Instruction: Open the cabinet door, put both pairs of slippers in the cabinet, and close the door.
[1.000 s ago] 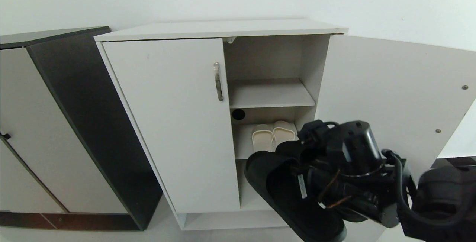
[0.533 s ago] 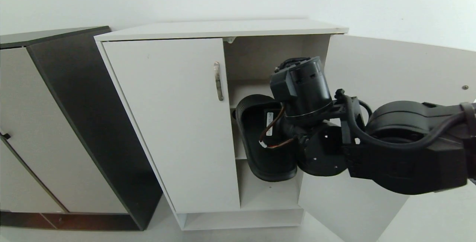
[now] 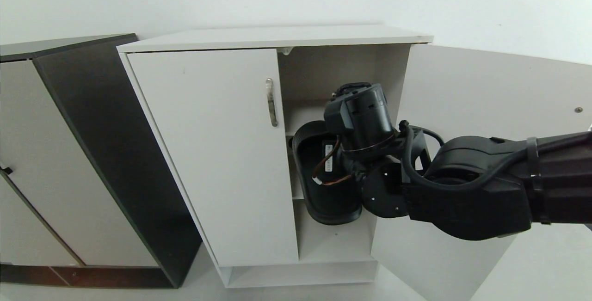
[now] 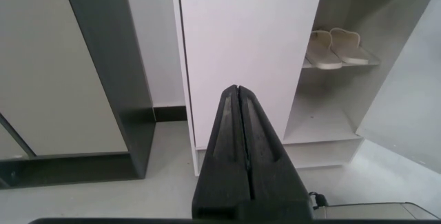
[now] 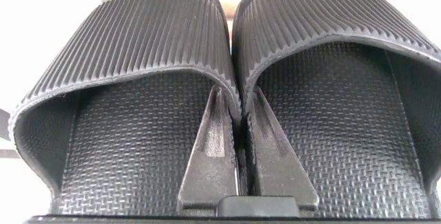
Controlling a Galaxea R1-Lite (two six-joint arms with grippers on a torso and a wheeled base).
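Observation:
A white cabinet (image 3: 208, 153) stands with its left door closed and its right door (image 3: 485, 107) swung open. My right arm's wrist (image 3: 360, 116) is at the open compartment, holding a pair of black slippers (image 3: 319, 185) heel-down in front of the middle shelf. In the right wrist view my right gripper (image 5: 234, 96) is shut on the black slippers (image 5: 138, 114), pinching their adjoining inner sides together. A pair of white slippers (image 4: 341, 47) lies on the middle shelf. My left gripper (image 4: 238, 96) hangs back from the cabinet, shut on nothing.
A dark-sided cabinet (image 3: 106, 144) stands close against the white one's left. The bottom compartment (image 4: 324, 124) is bare. The open door takes up the space to the right of the opening. A metal handle (image 3: 271, 102) sits on the closed left door.
My right arm has lifted the black slippers from low in front of the cabinet up into the open compartment, then eased them slightly lower and farther in. The left arm moved a little.

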